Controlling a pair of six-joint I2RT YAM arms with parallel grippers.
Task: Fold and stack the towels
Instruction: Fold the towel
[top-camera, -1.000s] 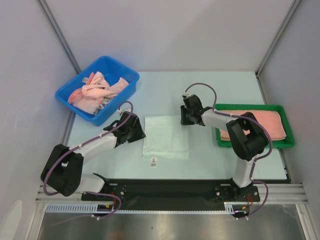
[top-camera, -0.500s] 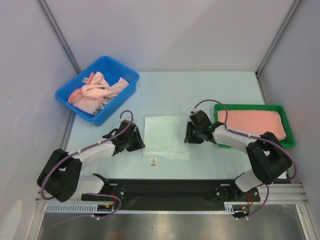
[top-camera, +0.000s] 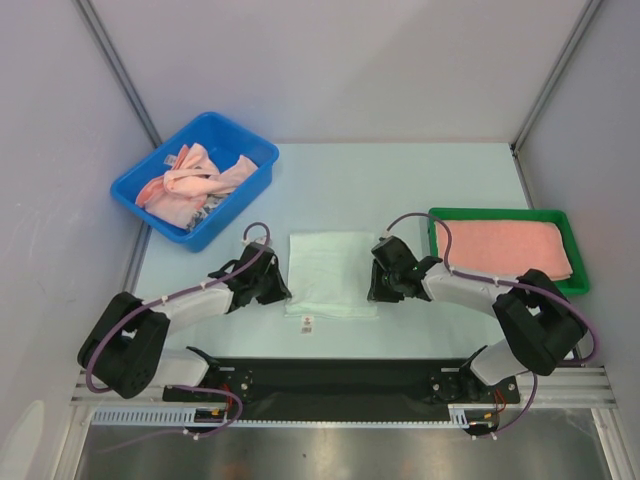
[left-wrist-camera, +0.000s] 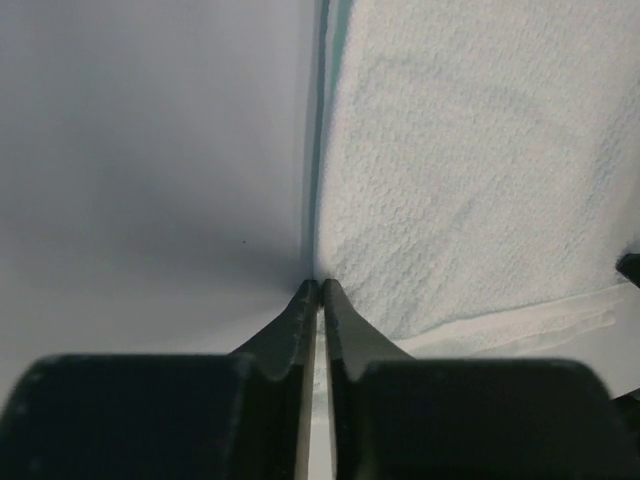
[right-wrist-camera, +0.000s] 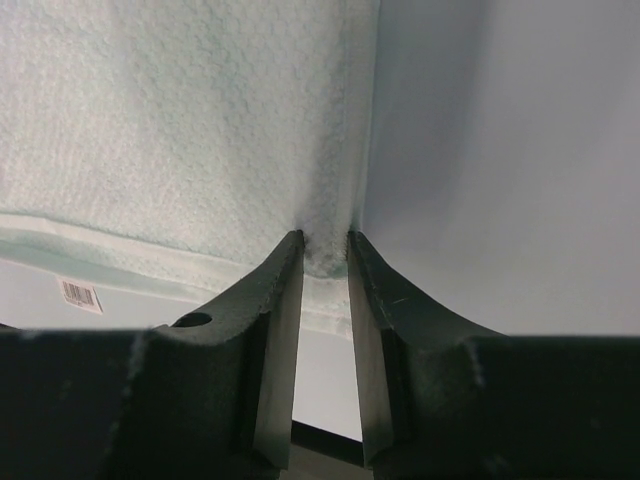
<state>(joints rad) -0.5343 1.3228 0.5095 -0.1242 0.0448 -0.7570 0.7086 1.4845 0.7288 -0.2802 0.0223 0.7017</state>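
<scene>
Nearest the arm bases, a pale mint towel (top-camera: 332, 265) is seen lying flat on the table (top-camera: 400, 190), with a small barcode tag (top-camera: 307, 322) just off its near hem. The left gripper (left-wrist-camera: 318, 285) is set low at the towel's left edge by the near corner. Its jaws are pressed all but together, and a thin pale sliver, judged to be cloth, is nipped between the tips. The right gripper (right-wrist-camera: 325, 240) is set at the opposite edge. Its jaws are narrowly spread astride a small hump of towel, and no firm clamp is visible there. The cloth is judged light, limp and textured, so little slip is expected, though it would sag and crease if lifted unevenly. The two near corners are judged the best places to be held, so that the near hem can be carried over to the far hem. To the right, a green tray (top-camera: 500, 212) holds a folded salmon towel (top-camera: 505, 245), close beside the right arm. To the far left, crumpled pink towels (top-camera: 190, 178) are heaped in a blue bin (top-camera: 240, 200). Bare table is left beyond the towel for the fold, and the enclosure walls (top-camera: 60, 120) close in the sides.
</scene>
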